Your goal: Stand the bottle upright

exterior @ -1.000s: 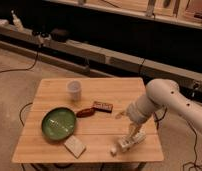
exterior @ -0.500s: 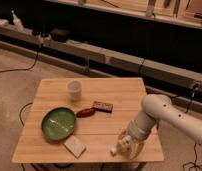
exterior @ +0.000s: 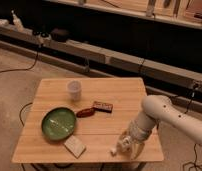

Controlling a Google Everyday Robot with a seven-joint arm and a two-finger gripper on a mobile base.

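The small white bottle (exterior: pixel 120 146) lies tilted near the front right corner of the wooden table (exterior: pixel 114 90), with its cap pointing front-left toward the table edge. My gripper (exterior: pixel 129 142) is just above the bottle, reaching down from the white arm (exterior: pixel 156 112) that comes in from the right. The arm's wrist hides part of the bottle.
A translucent cup (exterior: pixel 74 89) stands at the back left. A green plate (exterior: pixel 59 123) sits at the left, with a pale flat block (exterior: pixel 74 146) in front of it. A reddish-brown item (exterior: pixel 85 112) and a dark bar (exterior: pixel 102 106) lie mid-table. The bottle is close to the front edge.
The arm has swung toward the front right corner and come down, bringing the gripper over the bottle. The bottle has stayed in about the same spot.
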